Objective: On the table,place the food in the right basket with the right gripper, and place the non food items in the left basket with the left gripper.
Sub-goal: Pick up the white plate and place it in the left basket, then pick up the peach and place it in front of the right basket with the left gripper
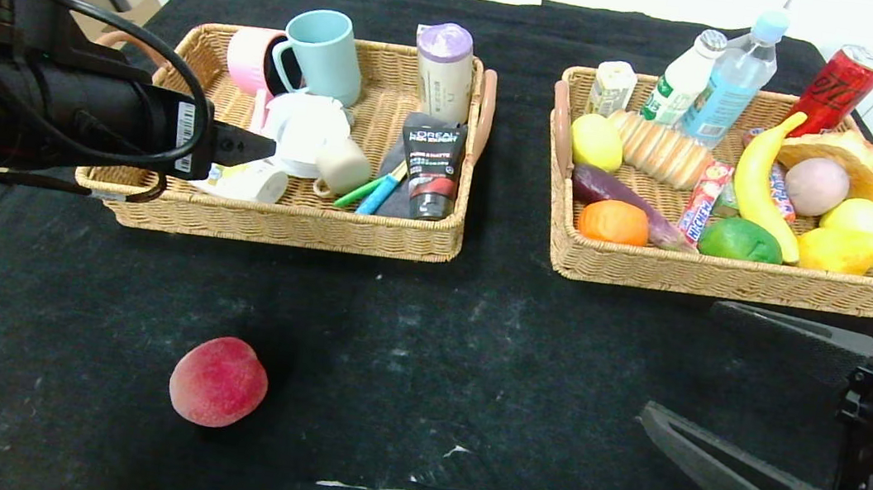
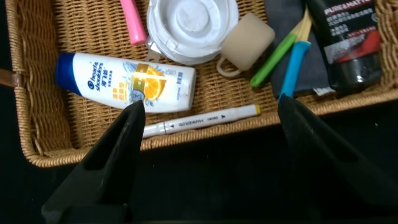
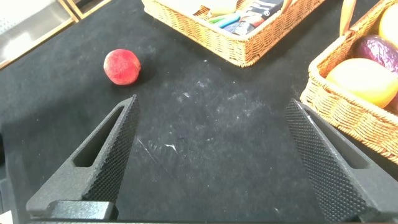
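Hovering left gripper (image 2: 208, 121): over the near-left corner of the left basket (image 1: 289, 223), jaws spread wide with nothing between them.
Under the left gripper: a white bottle (image 2: 124, 79) with a blue cap lies on its side on the basket floor, free of both fingers; a white marker pen (image 2: 199, 119) lies just beside it, along the near wall.
Other left basket contents: a white dish (image 2: 193, 22) is near the bottle, a beige small cup (image 1: 342, 165) touches it, and green and blue pens (image 1: 372, 190) lie by a black L'Oreal tube (image 1: 431, 169). A light blue mug (image 1: 325, 55), a pink mug (image 1: 247, 59) and a cylindrical container with a lilac lid (image 1: 443, 71) stand at the far side.
Right gripper (image 3: 211, 140): raised over the near-right part of the table (image 1: 420, 376), jaws wide apart and holding nothing, in front of the right basket (image 1: 732, 277).
Right basket contents: purple eggplant (image 1: 625, 197), orange (image 1: 614, 222) and red Snickers bar (image 1: 704, 199) lie near the front with a green lime (image 1: 739, 240), banana (image 1: 760, 185), lemons (image 1: 854, 238) and bread; bottles and a red can (image 1: 839, 86) stand at the back.
Peach (image 1: 218, 381): alone on the black cloth at the near-left, well apart from both baskets and both grippers.
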Available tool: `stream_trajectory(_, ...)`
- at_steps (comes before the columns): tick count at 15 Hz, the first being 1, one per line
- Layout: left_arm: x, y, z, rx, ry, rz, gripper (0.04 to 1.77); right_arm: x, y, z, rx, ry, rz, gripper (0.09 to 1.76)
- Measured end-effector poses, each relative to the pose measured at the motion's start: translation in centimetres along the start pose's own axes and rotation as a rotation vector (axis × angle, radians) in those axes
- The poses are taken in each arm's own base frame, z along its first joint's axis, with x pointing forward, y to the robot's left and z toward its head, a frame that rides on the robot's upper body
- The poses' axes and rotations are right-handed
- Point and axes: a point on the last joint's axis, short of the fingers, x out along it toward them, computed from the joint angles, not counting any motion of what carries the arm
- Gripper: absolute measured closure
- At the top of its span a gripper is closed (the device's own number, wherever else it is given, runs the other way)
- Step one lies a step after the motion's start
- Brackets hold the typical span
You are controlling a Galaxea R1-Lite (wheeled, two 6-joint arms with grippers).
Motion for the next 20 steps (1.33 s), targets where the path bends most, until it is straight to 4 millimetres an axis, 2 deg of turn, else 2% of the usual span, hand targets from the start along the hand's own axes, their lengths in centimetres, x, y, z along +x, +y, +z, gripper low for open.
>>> stream_trajectory(4,-2.9,-0.5,-1.4,0.020,0.109,-0.048,0.19,0.0,0.0,-0.1,-0.001,0.006,0.001,0.14)
stream_trajectory(9,-5.1,-1.0,-3.2,0.002,0.297,-0.093,0.14,0.0,0.0,-0.1,-0.001,0.010,0.002,0.14)
stream_trajectory(14,-5.3,-1.5,-5.2,0.035,0.449,-0.134,0.12,0.0,0.0,-0.2,-0.012,0.012,0.002,0.14)
stream_trajectory(20,-4.5,-2.5,-8.3,0.073,0.578,-0.152,0.11,0.0,0.1,-0.3,-0.017,0.013,0.006,0.14)
